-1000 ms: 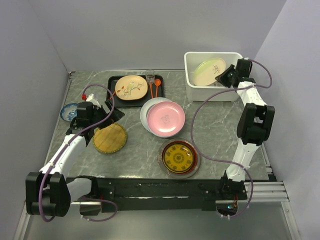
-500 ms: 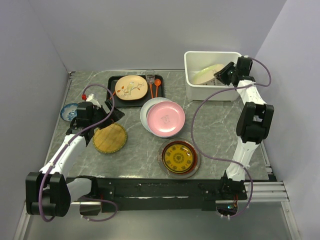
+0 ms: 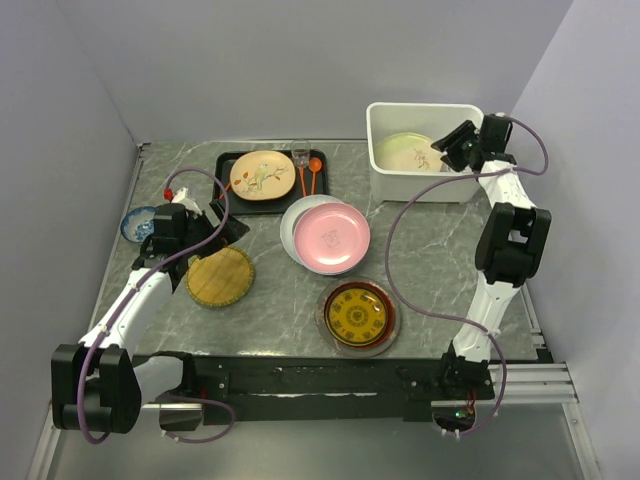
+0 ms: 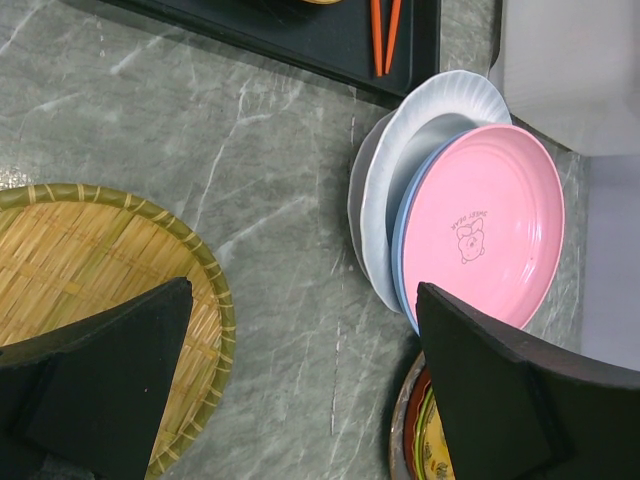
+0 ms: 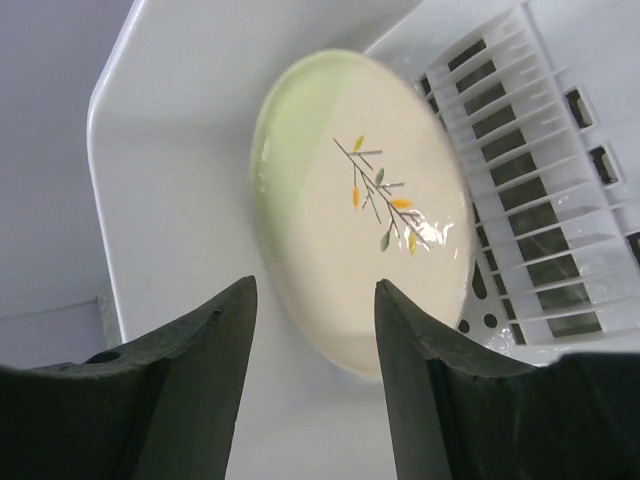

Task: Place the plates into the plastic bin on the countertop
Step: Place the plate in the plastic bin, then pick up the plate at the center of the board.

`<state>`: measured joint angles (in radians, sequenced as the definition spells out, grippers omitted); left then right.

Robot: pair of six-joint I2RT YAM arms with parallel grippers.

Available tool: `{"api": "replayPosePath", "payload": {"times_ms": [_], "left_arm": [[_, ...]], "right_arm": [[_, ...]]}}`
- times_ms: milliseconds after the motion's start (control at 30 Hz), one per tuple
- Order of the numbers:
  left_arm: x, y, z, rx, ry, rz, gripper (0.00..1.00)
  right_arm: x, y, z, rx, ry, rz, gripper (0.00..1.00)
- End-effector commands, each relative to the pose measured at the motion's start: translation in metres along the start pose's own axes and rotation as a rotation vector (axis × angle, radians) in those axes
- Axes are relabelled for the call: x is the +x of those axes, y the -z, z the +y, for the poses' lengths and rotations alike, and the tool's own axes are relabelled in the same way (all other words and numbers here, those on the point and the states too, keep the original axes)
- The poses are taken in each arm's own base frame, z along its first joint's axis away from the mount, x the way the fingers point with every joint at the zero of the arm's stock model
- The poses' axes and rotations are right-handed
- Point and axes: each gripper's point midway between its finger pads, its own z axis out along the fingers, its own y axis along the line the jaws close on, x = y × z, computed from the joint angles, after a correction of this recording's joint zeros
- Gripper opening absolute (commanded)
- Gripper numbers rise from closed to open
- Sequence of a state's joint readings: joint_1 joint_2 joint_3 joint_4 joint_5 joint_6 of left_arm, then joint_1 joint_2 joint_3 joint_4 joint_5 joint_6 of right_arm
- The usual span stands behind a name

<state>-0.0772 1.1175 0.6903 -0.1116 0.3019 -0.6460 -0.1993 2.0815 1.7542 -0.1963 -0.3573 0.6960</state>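
Countertop (image 3: 430,250): we are seeing more plates waiting in the middle of the top view.
Plastic bin (image 3: 425,188): it is sitting at the upper right.
Pink plate (image 3: 332,238): it is lying on a white plate (image 3: 295,215) mid-frame; we are guessing it goes next.
Green plate (image 3: 408,152): it is lying inside the bin, touching no fingers.
Right gripper (image 3: 452,148): it is hanging over the bin, fingers apart. We think we are finishing a drop, so lifting out comes next.
Left gripper (image 3: 215,225): it is hovering at the left, fingers wide apart, holding nothing.
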Motion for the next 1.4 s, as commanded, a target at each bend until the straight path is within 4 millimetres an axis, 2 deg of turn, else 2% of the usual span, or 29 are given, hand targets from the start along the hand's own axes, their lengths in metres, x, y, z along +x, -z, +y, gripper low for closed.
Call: {"api": "replayPosePath", "payload": {"times_ms": [0,133,367,567,800,967,1067,1167,1200,1267,1333,1367], "left_arm": [[-0.006,0.002,-0.011,0.056,-0.039,-0.027,0.99],[-0.006,0.003,-0.013,0.061,-0.04,-0.027,0.99],[-0.007,0.004,-0.014,0.064,-0.042,-0.03,0.99],[-0.008,0.004,-0.014,0.065,-0.043,-0.029,0.99],[-0.008,0.004,-0.014,0.061,-0.044,-0.03,0.99],[-0.008,0.004,-0.013,0.058,-0.043,-0.028,0.99],[-0.009,0.006,-0.014,0.058,-0.046,-0.034,0.99],[-0.01,0.007,-0.014,0.056,-0.046,-0.038,0.99],[-0.01,0.007,-0.014,0.056,-0.046,-0.038,0.99],[-0.012,0.007,-0.015,0.051,-0.046,-0.041,0.99],[-0.015,0.009,-0.017,0.052,-0.05,-0.044,0.99],[-0.017,0.01,-0.019,0.055,-0.054,-0.051,0.99]], "right_arm": [[-0.021,0.008,-0.001,-0.002,0.012,-0.041,0.61],[-0.023,0.013,-0.001,-0.007,0.01,-0.057,0.63],[-0.035,0.026,0.017,-0.046,0.024,-0.098,0.68],[-0.039,0.04,0.051,-0.147,0.034,-0.109,0.71],[-0.045,0.071,0.099,-0.217,0.101,-0.15,0.76],[-0.034,0.092,0.127,-0.266,0.143,-0.149,0.79],[-0.02,0.102,0.145,-0.285,0.179,-0.14,0.8],[-0.001,0.112,0.164,-0.296,0.233,-0.129,0.82],[0.012,0.112,0.171,-0.302,0.249,-0.113,0.82],[0.017,0.12,0.176,-0.316,0.265,-0.113,0.82],[0.044,0.121,0.187,-0.34,0.287,-0.064,0.82],[0.048,0.126,0.19,-0.35,0.297,-0.061,0.82]]}}
